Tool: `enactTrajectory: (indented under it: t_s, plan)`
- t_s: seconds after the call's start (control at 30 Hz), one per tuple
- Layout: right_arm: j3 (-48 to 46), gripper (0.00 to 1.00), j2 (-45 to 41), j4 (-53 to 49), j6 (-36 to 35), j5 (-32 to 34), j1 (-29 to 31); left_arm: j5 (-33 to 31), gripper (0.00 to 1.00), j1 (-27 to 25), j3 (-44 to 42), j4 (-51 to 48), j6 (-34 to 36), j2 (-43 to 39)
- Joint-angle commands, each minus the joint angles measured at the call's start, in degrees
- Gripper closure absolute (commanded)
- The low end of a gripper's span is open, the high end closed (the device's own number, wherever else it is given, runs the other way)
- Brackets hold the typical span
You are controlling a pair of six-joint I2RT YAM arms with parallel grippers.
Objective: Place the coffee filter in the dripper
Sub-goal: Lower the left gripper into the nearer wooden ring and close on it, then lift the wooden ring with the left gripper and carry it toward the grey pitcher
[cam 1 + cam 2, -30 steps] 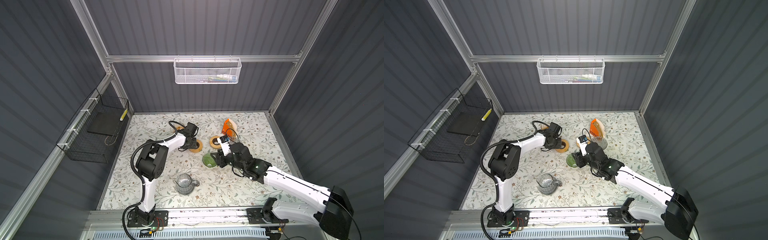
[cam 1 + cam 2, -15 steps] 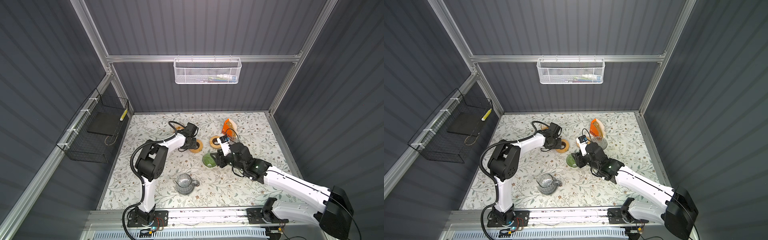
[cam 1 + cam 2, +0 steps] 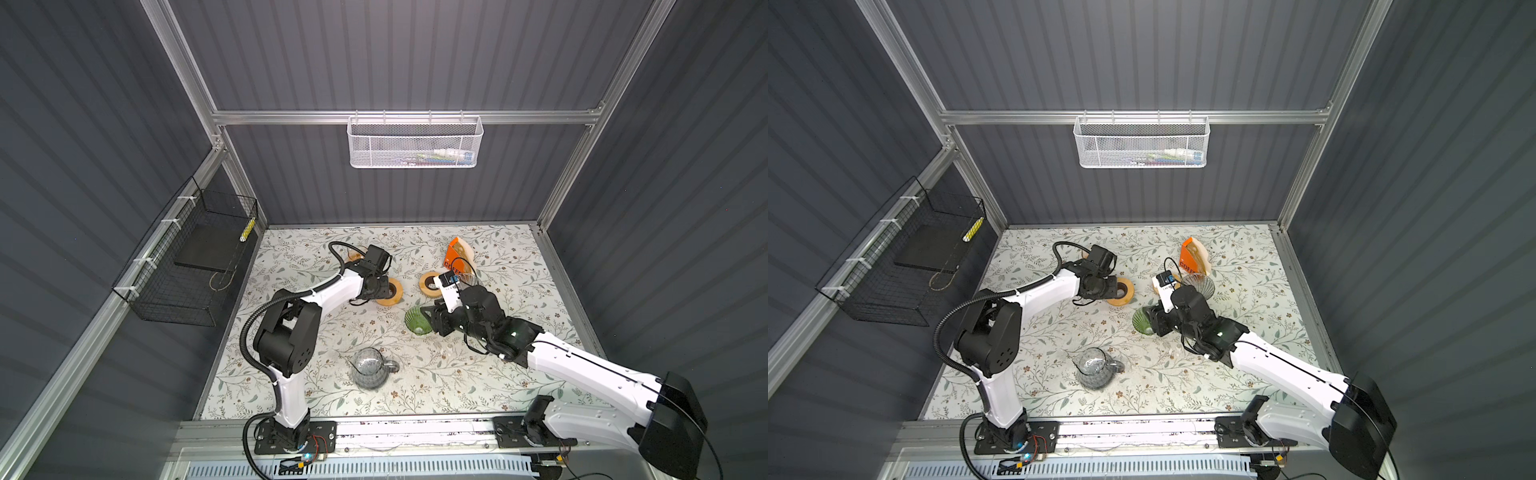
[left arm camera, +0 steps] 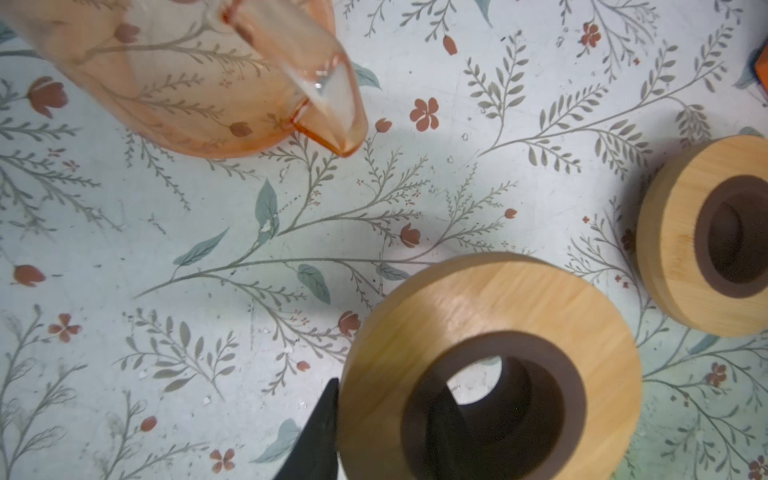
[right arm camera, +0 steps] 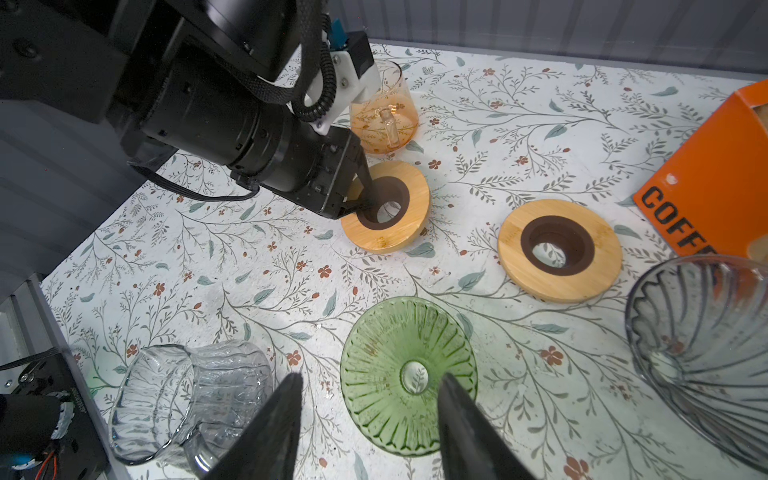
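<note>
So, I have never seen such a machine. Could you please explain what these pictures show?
It is two white robot arms: the left arm and the right arm. Two pictures look down from above; two come from cameras on the wrists. On the flowered table cover are a green ribbed glass dripper, a clear ribbed glass dripper, a clear glass jug, a pinkish glass mug, an orange coffee-filter box and two wooden rings. The left end effector pinches one wooden ring; the other ring lies free. The right end effector hangs open over the green dripper, holding nothing.
</note>
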Motion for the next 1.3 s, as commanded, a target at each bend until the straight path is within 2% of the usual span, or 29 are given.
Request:
enactTrajectory:
  t_s: [0.0, 0.2, 0.4, 0.9, 1.27]
  plan:
    - [0.57, 0.46, -2.33, -0.36, 0.60, -0.46, -0.25, -0.36, 0.86, -0.33, -1.31, -2.01, -1.04, -4.60]
    - [0.22, 0.46, -3.46, -0.79, 0.20, -0.53, -0.25, -0.18, 0.86, -0.35, -3.62, -4.57, -0.98, -10.13]
    - [1.01, 0.45, -5.17, -3.28, -2.32, 2.56, -0.34, 0.16, 0.86, -0.35, -5.12, -8.86, -0.47, -15.73]
    - [4.63, 0.44, -1.95, -5.20, -0.92, -4.47, -0.95, -1.54, 0.85, -0.39, -9.27, -20.38, -1.16, -30.82]
    - [4.26, 0.45, 0.92, -0.41, 1.20, -3.69, -1.00, -0.07, 0.84, -0.35, -8.67, -23.44, 0.94, -34.51]
